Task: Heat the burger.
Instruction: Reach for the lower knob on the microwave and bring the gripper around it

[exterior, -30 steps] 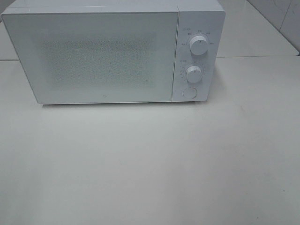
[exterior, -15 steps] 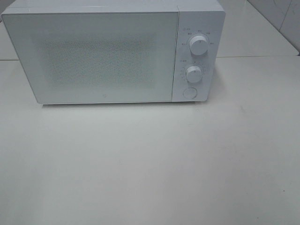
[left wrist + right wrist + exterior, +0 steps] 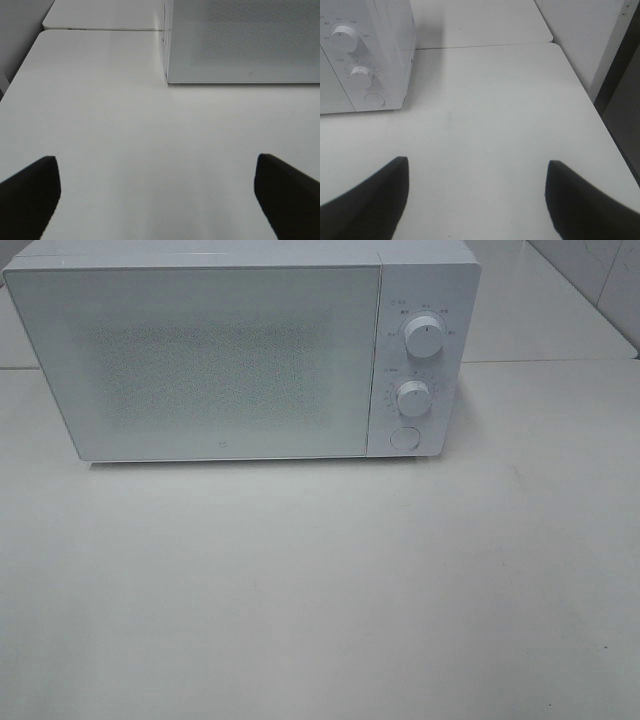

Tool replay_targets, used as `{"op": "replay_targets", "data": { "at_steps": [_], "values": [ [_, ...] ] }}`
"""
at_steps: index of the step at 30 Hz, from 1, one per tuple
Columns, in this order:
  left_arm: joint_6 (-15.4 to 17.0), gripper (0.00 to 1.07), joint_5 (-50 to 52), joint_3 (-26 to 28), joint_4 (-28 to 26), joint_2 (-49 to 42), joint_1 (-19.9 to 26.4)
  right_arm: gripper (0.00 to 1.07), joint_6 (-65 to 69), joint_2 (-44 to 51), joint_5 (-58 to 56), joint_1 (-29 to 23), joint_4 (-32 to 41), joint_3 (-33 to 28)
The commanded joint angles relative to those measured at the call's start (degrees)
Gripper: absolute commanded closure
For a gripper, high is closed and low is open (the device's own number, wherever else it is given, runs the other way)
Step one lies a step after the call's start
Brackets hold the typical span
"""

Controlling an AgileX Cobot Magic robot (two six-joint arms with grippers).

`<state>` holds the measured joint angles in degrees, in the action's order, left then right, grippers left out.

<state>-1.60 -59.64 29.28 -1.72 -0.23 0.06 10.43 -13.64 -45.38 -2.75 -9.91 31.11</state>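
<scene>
Burger unseen by us, perhaps inside the shut microwave [image 3: 230, 350] ahead; left pincer [image 3: 157, 197] and right pincer [image 3: 475, 197] gape wide, empty.

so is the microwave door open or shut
Shut. The microwave door lies flush with the control panel, with no gap along its edge in the high view. What is inside cannot be told through the frosted window.
</scene>
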Motion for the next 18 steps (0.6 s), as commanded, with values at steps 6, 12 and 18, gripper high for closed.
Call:
{"op": "replay_targets", "data": {
  "at_steps": [6,12,18],
  "values": [
    [0.46,0.09,0.17,-0.34,-0.11,-1.32,0.06,0.33,-0.29,-9.57,11.34,0.17,-0.34,0.11],
    [0.46,0.09,0.17,-0.34,-0.11,-1.32,0.06,0.33,-0.06,-16.27,18.16,0.17,-0.34,0.11],
    [0.46,0.09,0.17,-0.34,-0.11,-1.32,0.06,0.33,0.52,-21.89,28.82,0.17,0.0,-2.58]
  ]
}}
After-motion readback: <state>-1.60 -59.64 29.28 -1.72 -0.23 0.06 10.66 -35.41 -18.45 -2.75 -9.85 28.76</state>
